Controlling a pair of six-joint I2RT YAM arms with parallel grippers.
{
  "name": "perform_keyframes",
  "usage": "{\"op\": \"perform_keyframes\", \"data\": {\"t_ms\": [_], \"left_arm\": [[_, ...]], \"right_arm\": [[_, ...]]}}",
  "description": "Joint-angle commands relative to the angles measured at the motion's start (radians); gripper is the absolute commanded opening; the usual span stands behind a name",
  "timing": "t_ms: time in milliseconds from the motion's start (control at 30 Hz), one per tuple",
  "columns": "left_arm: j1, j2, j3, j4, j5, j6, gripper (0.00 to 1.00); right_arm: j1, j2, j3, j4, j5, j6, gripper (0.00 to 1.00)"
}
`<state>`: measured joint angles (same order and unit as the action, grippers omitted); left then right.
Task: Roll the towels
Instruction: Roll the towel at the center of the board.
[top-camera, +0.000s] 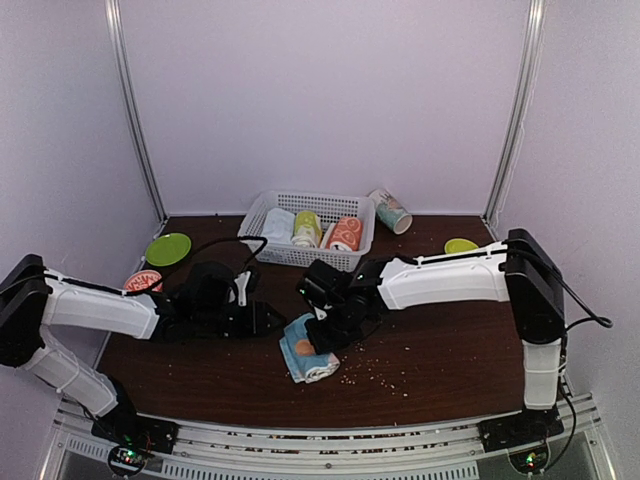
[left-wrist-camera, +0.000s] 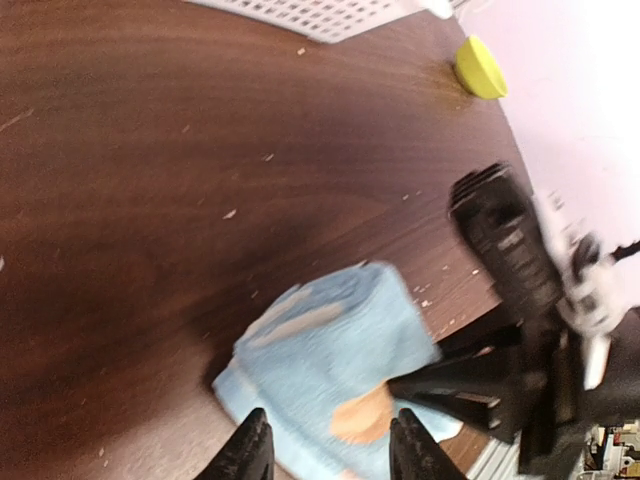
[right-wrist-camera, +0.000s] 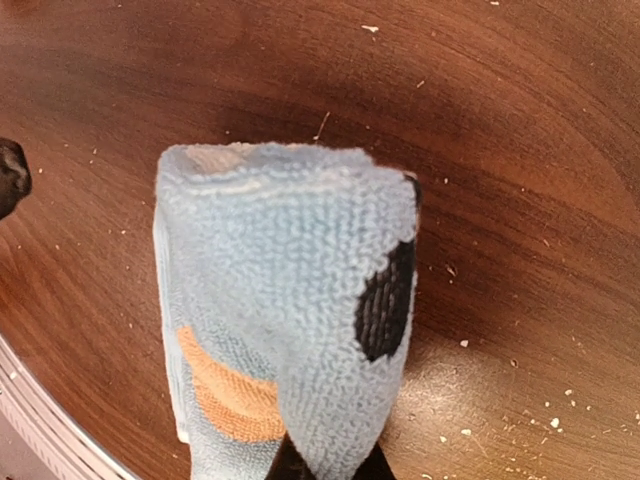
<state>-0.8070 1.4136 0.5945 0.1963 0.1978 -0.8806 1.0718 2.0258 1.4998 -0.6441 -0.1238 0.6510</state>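
white basket (top-camera: 285, 254) sits behind the blue towel (top-camera: 305, 355), crumbs (top-camera: 375, 372) beside.

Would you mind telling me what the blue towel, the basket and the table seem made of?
Blue towel: soft terry or microfibre, fuzzy looped nap.
Basket: probably white plastic, moulded lattice walls.
Table: dark wood or laminate, visible grain, slight sheen.

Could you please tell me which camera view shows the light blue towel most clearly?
The right wrist view: the light blue towel is large and sharp, showing its layers and orange spot. The left wrist view shows it blurred; the top view shows it small, partly under the right gripper.
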Motion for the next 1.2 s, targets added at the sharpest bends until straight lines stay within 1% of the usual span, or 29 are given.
{"op": "perform_keyframes", "data": {"t_ms": [0,133,367,467,533,667,833,1000,1167], "left_arm": [[-0.009,0.072,0.083,0.027,0.05,0.032,0.41],[-0.019,0.144,0.135,0.05,0.076,0.035,0.38],[-0.021,0.26,0.177,0.078,0.096,0.037,0.33],[-0.021,0.294,0.18,0.08,0.083,0.034,0.26],[-0.022,0.308,0.173,0.083,0.068,0.029,0.19],[-0.019,0.322,0.152,0.077,0.031,0.014,0.0],[-0.017,0.336,0.134,0.073,0.004,0.007,0.0],[-0.015,0.332,0.105,0.086,-0.023,-0.009,0.0],[-0.016,0.334,0.083,0.101,-0.028,-0.021,0.0]], "right_arm": [[0.012,0.029,0.018,-0.02,0.075,0.042,0.0],[0.014,0.034,0.016,-0.007,0.074,0.059,0.0],[0.014,0.031,0.023,0.003,0.059,0.064,0.0],[0.015,0.028,0.024,0.007,0.049,0.064,0.0],[0.014,0.022,0.023,0.008,0.047,0.063,0.01],[0.013,-0.012,0.013,0.015,0.044,0.061,0.2],[0.013,-0.066,-0.019,0.032,0.046,0.061,0.41],[0.021,-0.1,-0.069,0.044,0.062,0.057,0.52],[0.048,-0.066,-0.066,0.053,0.054,0.06,0.62]]}}
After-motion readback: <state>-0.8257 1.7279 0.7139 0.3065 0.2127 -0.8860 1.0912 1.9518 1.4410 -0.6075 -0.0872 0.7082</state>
